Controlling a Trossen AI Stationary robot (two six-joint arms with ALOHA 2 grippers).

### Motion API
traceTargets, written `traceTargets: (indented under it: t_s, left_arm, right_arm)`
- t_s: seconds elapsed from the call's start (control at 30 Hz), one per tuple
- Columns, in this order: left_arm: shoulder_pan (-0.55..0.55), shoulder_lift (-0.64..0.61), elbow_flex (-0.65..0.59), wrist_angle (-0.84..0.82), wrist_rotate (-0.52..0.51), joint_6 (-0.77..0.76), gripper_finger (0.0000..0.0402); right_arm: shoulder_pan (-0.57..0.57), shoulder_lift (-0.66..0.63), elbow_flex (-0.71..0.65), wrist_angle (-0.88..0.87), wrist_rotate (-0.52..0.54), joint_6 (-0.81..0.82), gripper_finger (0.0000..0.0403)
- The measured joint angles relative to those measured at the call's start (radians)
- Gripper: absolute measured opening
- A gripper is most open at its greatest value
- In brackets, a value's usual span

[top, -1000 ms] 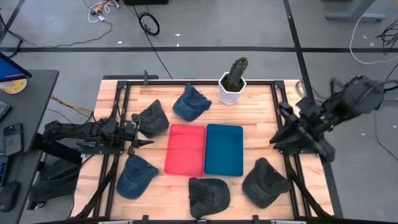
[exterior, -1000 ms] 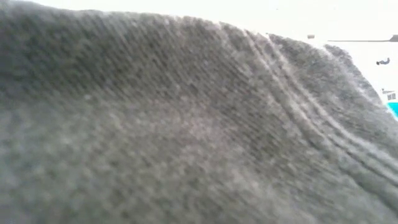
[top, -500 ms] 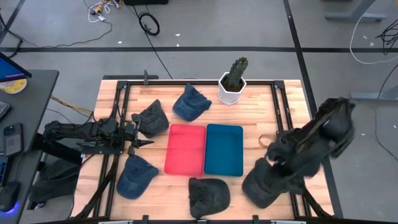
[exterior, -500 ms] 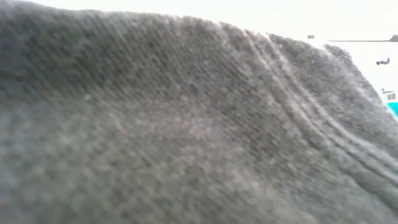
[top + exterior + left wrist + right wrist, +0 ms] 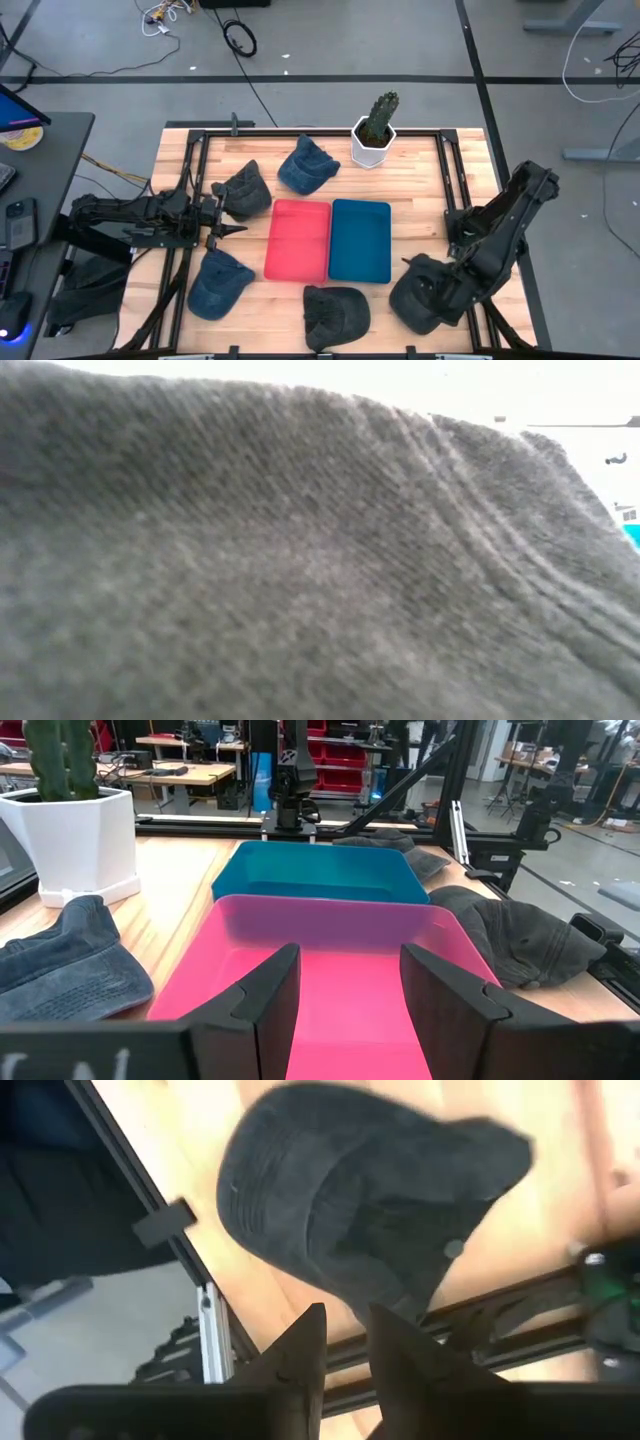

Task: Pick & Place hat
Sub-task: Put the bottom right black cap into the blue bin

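Several caps lie crown up on the wooden table: a dark grey one [image 5: 425, 295] near right, another [image 5: 335, 312] near centre, a third [image 5: 243, 188] at left, and two blue ones [image 5: 307, 165] [image 5: 218, 282]. My right gripper [image 5: 447, 288] [image 5: 345, 1330] hangs over the near-right cap [image 5: 350, 1200], pointing down, fingers a narrow gap apart beside its rear edge, apparently clear of it. My left gripper [image 5: 232, 217] [image 5: 350, 970] waits open at the table's left, facing the pink tray [image 5: 330, 980].
A pink tray [image 5: 298, 240] and a blue tray [image 5: 360, 240] sit side by side mid-table. A potted cactus [image 5: 376, 130] stands at the far edge. Black frame rails [image 5: 470, 290] run along the table's sides. Grey cap fabric [image 5: 300, 560] fills the low view.
My right arm has swung from the table's right edge toward the near edge and come down over the near-right dark grey cap. The caps and trays lie as before.
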Motion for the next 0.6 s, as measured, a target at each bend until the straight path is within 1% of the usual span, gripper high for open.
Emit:
traceTargets:
  t_s: [0.13,0.23,0.5,0.6]
  left_arm:
    - [0.000,0.000,0.000,0.000,0.000,0.000,0.0177]
    - [0.000,0.000,0.000,0.000,0.000,0.000,0.0177]
    - [0.000,0.000,0.000,0.000,0.000,0.000,0.0177]
    - [0.000,0.000,0.000,0.000,0.000,0.000,0.0177]
  right_arm:
    - [-0.004,0.000,-0.075,0.110,0.004,-0.006,0.0085]
    - [-0.007,0.000,-0.127,0.178,0.005,-0.016,0.0102]
    - [-0.007,-0.001,-0.286,0.329,0.004,0.014,0.0187]
    - [-0.007,-0.001,-0.348,0.417,0.004,0.020,0.0217]
